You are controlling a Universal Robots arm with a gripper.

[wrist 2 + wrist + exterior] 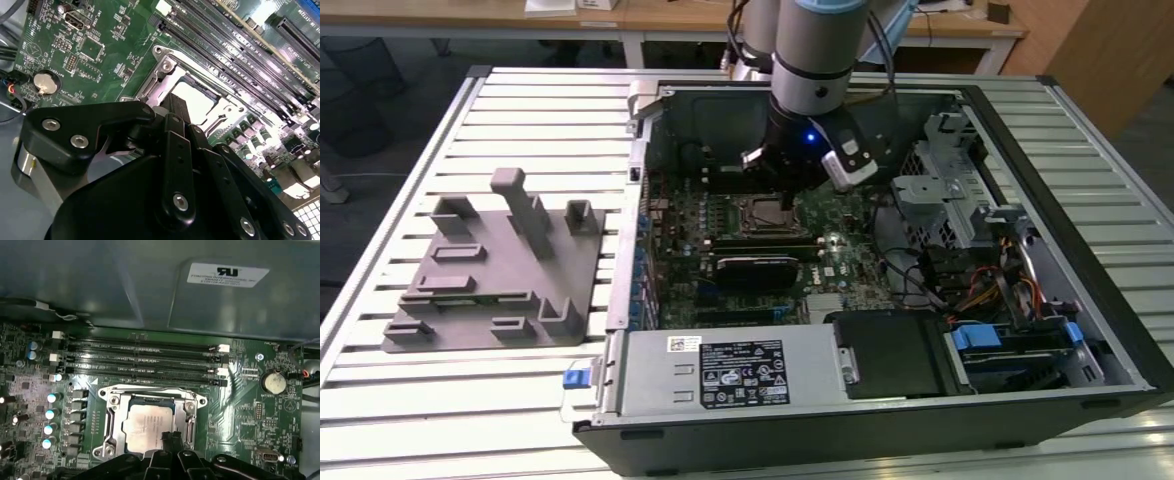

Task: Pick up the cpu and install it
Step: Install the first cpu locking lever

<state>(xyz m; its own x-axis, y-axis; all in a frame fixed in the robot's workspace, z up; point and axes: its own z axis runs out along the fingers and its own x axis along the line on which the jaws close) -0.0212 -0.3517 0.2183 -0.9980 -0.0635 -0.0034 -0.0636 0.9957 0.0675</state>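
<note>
The cpu lies flat in the socket on the motherboard, its silvery top bare inside the metal frame. In the second wrist view it shows as a pale square just past the fingertips. The gripper hangs directly over it — in the exterior view the arm reaches straight down into the open case, gripper at the socket. So the chip lies straight below the fingers, slightly off toward the memory slots as the first wrist view has it. It is square, so it has no long axis to line up with.

The fingers look drawn together at the tip, with nothing between them, close above the chip's near edge — whether they touch it I cannot tell. The grey fixture sits outside the case on the table, at the exterior view's left, well apart from the gripper.
</note>
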